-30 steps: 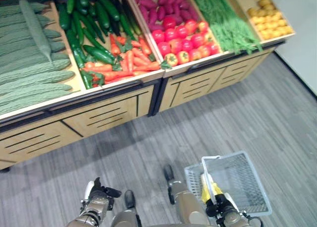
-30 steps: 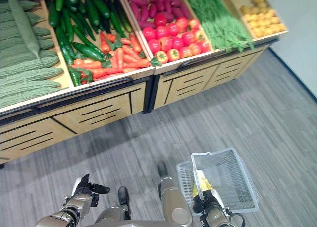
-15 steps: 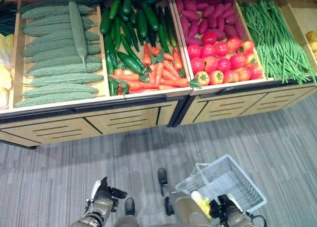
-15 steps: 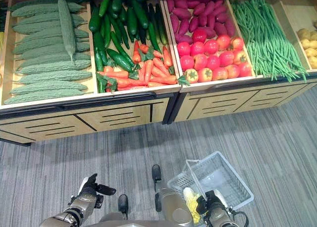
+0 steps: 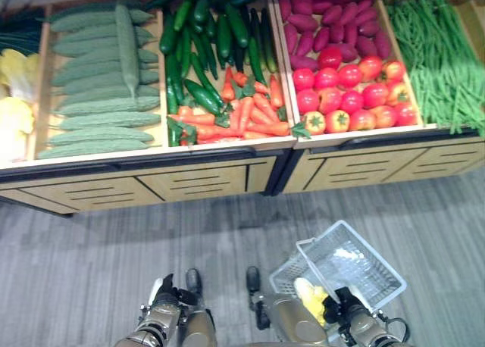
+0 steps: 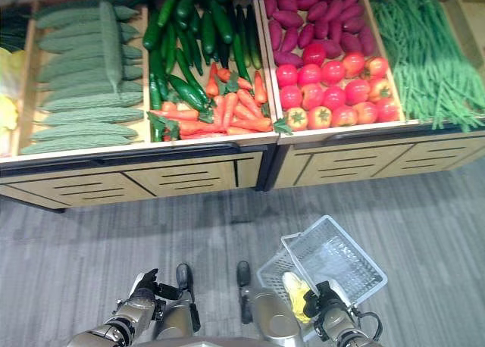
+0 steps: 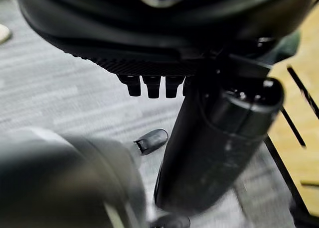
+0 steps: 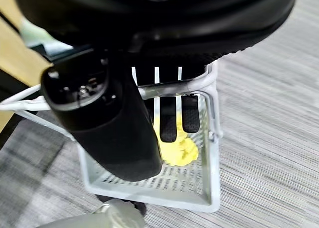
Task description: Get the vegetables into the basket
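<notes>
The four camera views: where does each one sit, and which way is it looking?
Left eye view: on the head, looking down at carrots, tomatoes and floor; left hand below.
Right eye view: beside it, same scene; right hand on basket.
Left wrist view: along left hand to floor.
Right wrist view: along right hand, curled round basket handle.
Shared: eye views and right wrist show basket.

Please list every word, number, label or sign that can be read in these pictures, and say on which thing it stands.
None: no readable text appears in these pictures.
The wooden display stand and its vegetable bins carry no price tags or signs.
The white basket in the right hand shows no label.
The left hand bears no marking.
</notes>
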Tool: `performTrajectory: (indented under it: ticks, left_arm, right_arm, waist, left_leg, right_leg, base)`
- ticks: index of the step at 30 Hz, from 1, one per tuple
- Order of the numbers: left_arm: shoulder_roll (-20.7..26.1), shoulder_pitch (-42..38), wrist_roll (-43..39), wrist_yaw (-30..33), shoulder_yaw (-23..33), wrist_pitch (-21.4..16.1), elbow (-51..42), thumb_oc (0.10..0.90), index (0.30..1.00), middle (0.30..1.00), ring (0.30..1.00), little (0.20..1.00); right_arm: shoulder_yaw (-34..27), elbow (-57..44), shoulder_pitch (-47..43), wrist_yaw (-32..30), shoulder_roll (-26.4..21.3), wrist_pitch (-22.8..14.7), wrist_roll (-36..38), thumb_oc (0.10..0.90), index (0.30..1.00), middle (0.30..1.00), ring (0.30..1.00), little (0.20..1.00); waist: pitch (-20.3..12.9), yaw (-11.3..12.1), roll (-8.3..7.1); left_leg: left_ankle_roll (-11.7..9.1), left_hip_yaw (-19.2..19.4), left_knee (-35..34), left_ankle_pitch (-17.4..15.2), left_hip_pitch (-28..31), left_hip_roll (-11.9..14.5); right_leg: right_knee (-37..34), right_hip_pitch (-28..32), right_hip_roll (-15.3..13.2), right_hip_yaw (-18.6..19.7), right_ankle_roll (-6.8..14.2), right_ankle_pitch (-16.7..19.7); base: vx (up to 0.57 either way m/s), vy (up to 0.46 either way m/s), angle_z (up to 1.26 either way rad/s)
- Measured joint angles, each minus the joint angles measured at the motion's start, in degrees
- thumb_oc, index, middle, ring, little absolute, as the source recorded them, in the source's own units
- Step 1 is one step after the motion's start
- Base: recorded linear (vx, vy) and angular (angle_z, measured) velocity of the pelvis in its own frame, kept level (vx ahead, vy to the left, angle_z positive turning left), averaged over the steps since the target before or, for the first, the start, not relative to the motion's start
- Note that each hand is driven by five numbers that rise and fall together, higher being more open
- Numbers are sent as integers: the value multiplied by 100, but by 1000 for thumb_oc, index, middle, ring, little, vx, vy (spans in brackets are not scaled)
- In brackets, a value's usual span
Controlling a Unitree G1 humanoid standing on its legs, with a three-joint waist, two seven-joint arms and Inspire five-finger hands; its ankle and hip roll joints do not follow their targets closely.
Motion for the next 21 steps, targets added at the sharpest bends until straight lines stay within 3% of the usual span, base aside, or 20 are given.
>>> performTrajectory:
  ticks: [1,3,6,10,13,17,18,21]
  left_arm:
    - [-28,-22,1,-7,-1,-5,-31,900,1000,1000,1000,1000]
    - [-11,-44,4,-6,1,-27,-94,900,1000,1000,1000,1000]
    - [78,-44,124,-1,1,-15,-197,900,1000,1000,1000,1000]
    - [229,-20,158,18,1,-12,-231,900,1000,1000,1000,1000]
    - [400,126,210,24,-159,21,-786,900,1000,1000,1000,1000]
    - [672,617,190,2,-228,-97,-2673,900,1000,1000,1000,1000]
    - [681,700,191,-42,-224,-272,-3146,900,1000,1000,1000,1000]
    - [692,796,90,-175,-207,-265,-3714,900,1000,1000,1000,1000]
  right_arm:
    - [-93,49,134,3,3,50,1,400,300,300,300,300]
    - [-120,40,241,10,14,84,1,400,300,300,300,300]
    - [-139,28,296,18,24,135,2,400,300,300,300,300]
    - [-147,-81,289,23,24,179,3,400,300,300,300,300]
    - [-131,-219,271,35,32,160,2,400,300,300,300,300]
    - [-144,-430,322,58,46,160,0,400,300,300,300,300]
    - [-159,-465,424,66,36,156,1,400,300,300,300,300]
    - [-211,-455,492,110,40,130,0,400,300,300,300,300]
  waist:
    - [-2,-65,1]
    - [-4,-33,4]
    - [-51,-40,69]
    - [-171,-33,154]
    - [-189,3,153]
    - [-231,35,124]
    - [-310,51,132]
    - [-391,47,138]
  left_leg:
    - [148,28,-136,197,212,-115]
    - [174,92,-125,303,229,-156]
    - [288,291,-189,232,332,-336]
    - [449,407,-247,128,479,-493]
    - [469,514,-296,116,542,-537]
    - [475,567,-310,112,633,-538]
    - [475,562,-322,111,683,-529]
    - [475,556,-323,109,766,-511]
  right_leg:
    - [-23,35,5,40,64,47]
    - [-26,46,-20,121,132,83]
    - [-114,99,-171,269,289,136]
    - [-162,184,-300,416,335,160]
    - [-202,194,-314,532,388,184]
    - [-318,329,-327,569,475,234]
    - [-351,387,-321,560,532,195]
    - [-372,486,-313,547,536,190]
  base:
    - [106,173,-20]
    - [80,137,-24]
    - [60,120,-20]
    - [28,125,-14]
    - [17,59,-19]
    - [12,18,-4]
    - [30,8,0]
    - [28,-6,1]
